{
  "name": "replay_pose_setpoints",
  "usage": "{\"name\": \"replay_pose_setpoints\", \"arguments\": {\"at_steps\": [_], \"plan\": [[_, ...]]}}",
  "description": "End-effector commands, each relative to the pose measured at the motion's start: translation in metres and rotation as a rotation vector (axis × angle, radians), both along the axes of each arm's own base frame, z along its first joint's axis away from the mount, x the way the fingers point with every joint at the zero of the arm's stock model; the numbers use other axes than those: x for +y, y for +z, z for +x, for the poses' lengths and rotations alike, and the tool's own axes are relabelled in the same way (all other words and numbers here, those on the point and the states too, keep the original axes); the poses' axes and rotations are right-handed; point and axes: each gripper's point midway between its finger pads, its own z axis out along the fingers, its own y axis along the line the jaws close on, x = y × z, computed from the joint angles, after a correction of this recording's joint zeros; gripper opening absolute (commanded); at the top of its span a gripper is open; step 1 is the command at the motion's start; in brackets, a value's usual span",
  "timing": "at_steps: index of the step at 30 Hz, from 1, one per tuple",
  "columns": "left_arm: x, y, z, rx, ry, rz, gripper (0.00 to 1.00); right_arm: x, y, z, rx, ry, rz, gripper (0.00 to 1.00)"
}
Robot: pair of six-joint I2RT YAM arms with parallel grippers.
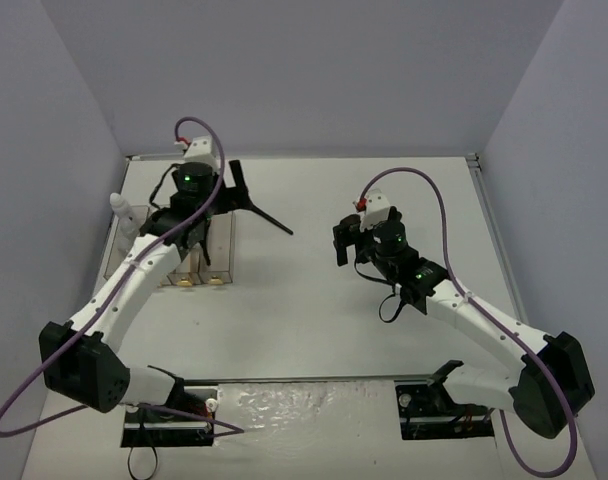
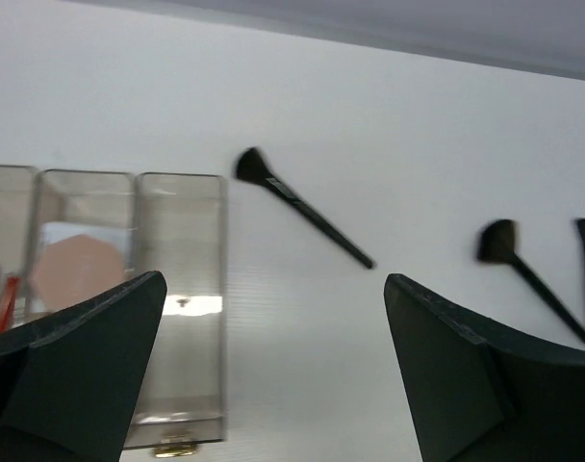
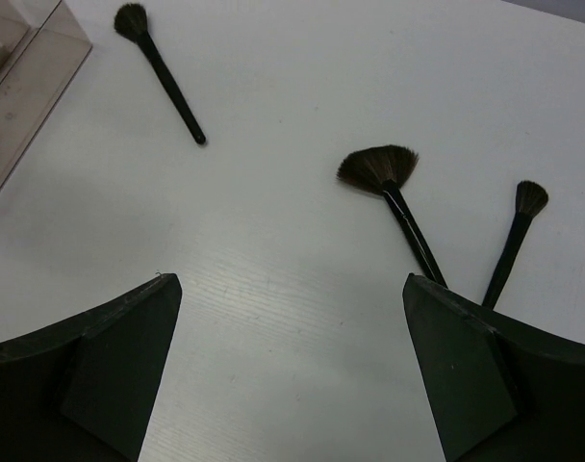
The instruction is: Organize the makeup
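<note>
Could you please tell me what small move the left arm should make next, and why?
Probably ease the left gripper forward and down toward the black brush: it lies loose on the table ahead of the open, empty gripper, near the clear bin it could go into.

Black brushes [image 2: 302, 207] lay on the white table [image 2: 389, 115] ahead of the dark left gripper [image 2: 273, 289]; to its left, clear bins [image 2: 182, 308] showed a salmon-pink shape [image 2: 76, 274] and red sticks [image 2: 4, 294].
</note>
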Motion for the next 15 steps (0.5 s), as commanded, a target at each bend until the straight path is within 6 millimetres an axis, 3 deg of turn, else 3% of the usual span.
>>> {"name": "replay_pose_setpoints", "arguments": {"at_steps": [1,9,11,15], "plan": [[-0.044,0.002,0.001,0.028,0.111,-0.088,0.96,-0.01,0.036,0.006,-0.085,-0.077,0.09,0.97],[-0.099,-0.062,0.038,0.167,0.189,-0.071,0.95,-0.021,0.036,-0.004,-0.099,-0.102,0.109,0.98],[-0.11,-0.088,0.051,0.216,0.191,-0.061,0.92,-0.021,0.035,-0.005,-0.095,-0.1,0.118,0.98],[-0.115,-0.111,0.07,0.269,0.237,-0.025,0.84,-0.02,0.035,-0.009,-0.096,-0.084,0.136,0.99]]}}
